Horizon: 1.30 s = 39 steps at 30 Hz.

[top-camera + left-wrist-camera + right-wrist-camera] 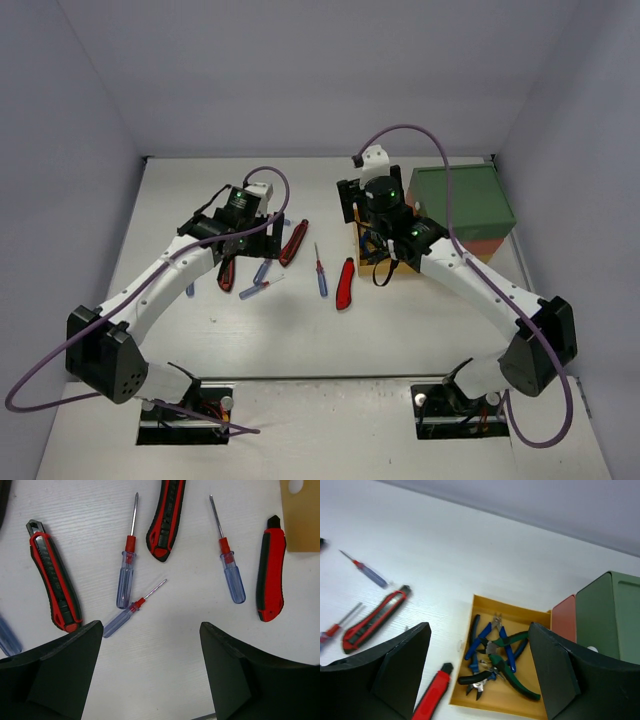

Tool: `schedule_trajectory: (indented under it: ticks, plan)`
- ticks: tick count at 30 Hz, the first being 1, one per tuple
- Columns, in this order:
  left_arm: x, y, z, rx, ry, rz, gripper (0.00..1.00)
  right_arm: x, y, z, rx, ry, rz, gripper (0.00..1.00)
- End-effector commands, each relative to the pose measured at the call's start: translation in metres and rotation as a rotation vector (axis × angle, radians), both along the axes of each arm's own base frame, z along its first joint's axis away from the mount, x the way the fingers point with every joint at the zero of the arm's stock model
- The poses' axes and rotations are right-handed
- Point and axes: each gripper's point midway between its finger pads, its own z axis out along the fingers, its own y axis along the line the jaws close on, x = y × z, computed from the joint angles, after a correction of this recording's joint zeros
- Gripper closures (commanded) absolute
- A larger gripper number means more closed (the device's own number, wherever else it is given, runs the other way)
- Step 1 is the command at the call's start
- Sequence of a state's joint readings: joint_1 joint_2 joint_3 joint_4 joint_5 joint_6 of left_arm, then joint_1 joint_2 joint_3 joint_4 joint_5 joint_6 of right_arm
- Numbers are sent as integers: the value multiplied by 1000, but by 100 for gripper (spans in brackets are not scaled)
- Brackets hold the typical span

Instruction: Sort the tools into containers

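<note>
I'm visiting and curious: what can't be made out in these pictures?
- Top view: the right arm covers most of the yellow drawer.
- Left wrist view: the left edge cuts off a blue handle.
- Right wrist view: nothing shows inside the green drawer or red drawer.

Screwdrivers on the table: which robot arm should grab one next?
Probably the left arm. Its jaws stand open right above the blue-handled screwdrivers. The right arm hangs over the yellow drawer of pliers, farther from them, its jaws open too.
</note>
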<state>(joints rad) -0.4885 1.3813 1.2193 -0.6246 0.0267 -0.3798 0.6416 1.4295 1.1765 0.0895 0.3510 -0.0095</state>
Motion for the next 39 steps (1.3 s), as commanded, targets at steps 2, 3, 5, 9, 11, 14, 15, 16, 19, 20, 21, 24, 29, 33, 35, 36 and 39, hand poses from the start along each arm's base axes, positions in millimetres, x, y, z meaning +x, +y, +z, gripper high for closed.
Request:
schedule_trajectory:
  ticks: [2,3,5,9,11,14,15,16,19,20,21,24,29,33,35,36,39]
  plan:
    - [18,-19,38,-83,-85,-18,25,-9,-10,54,203,-57,9,23]
    - [20,-20,38,-82,-85,-20,25,-8,-20,61,226,-67,-7,23]
    - [21,-22,36,-78,-81,-26,25,-4,-49,72,265,-90,-64,23]
    - [22,-30,34,-81,-68,-47,25,-5,-92,86,281,-117,-150,21]
    - [22,-36,31,-81,-58,-56,25,-3,-115,85,278,-118,-198,20]
    - [23,-46,27,-76,-49,-79,26,-1,-160,72,283,-72,-282,20]
    - [23,-48,28,-79,-50,-85,26,-1,-174,69,298,-61,-306,20]
    - [24,-50,28,-77,-49,-89,26,-1,-183,68,313,-59,-327,20]
    - [26,-60,25,-78,-53,-112,26,-4,-207,65,336,-58,-394,19]
    - [27,-62,26,-79,-57,-116,26,-5,-222,64,340,-60,-430,19]
    - [29,-66,24,-81,-58,-123,26,-5,-235,64,363,-60,-463,19]
    - [34,-81,21,-92,-55,-147,26,-5,-263,61,423,-50,-514,16]
    - [47,-108,15,-110,-60,-179,27,2,-271,36,433,17,-536,12]
    - [54,-129,6,-105,-53,-219,29,11,-271,11,486,94,-512,12]
    - [59,-138,1,-105,-57,-233,30,12,-270,7,487,107,-506,12]
    - [62,-144,-3,-112,-56,-241,30,13,-271,4,484,115,-505,12]
    - [68,-159,-16,-135,-50,-261,33,14,-272,-2,473,128,-506,12]
